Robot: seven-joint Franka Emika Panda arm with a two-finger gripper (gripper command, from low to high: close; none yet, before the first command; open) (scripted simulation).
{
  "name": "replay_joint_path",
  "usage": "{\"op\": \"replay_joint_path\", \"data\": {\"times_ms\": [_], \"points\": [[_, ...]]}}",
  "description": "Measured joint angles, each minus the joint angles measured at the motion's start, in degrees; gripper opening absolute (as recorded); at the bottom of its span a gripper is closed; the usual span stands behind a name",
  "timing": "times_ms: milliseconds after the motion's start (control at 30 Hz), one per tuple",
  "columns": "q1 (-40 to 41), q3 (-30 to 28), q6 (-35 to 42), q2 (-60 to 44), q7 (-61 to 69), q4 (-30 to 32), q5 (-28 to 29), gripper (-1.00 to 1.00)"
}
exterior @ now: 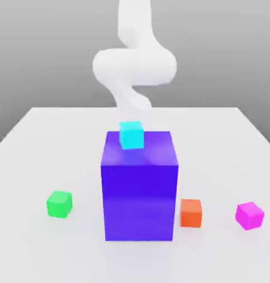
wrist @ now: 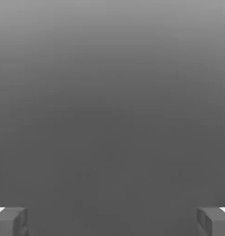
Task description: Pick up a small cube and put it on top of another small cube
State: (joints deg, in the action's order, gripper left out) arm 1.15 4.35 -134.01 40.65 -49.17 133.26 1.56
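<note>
With its fingers spread wide apart, the claw (wrist: 112,222) stands well apart from the magenta cube (exterior: 249,215), toward the exterior view's left. The green cube (exterior: 59,204) lies toward that view's left of the claw.

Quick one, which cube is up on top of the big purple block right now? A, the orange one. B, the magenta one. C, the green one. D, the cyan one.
D: the cyan cube shows up at the top of the big purple block, while the green, orange and magenta cubes sit lower, on the table.
</note>
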Motion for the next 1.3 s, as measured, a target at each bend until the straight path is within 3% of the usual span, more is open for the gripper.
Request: {"op": "replay_joint_path", "data": {"times_ms": [333,600,867,1100,1133,1300], "points": [[1.8,15.7,-8.9,-21.0,-15.5,5.9,9.1,0.00],[-1.5,23.8,-15.8,-37.9,-28.3,10.6,17.1,0.00],[-8.6,27.4,-24.0,-52.2,-35.5,15.3,17.5,0.00],[-17.6,17.0,-30.9,-62.4,-44.6,13.0,28.7,0.00],[-19.3,15.0,-31.9,-63.8,-45.5,12.6,30.0,-1.00],[-19.3,15.0,-32.0,-63.8,-45.6,12.6,30.0,-1.00]]}}
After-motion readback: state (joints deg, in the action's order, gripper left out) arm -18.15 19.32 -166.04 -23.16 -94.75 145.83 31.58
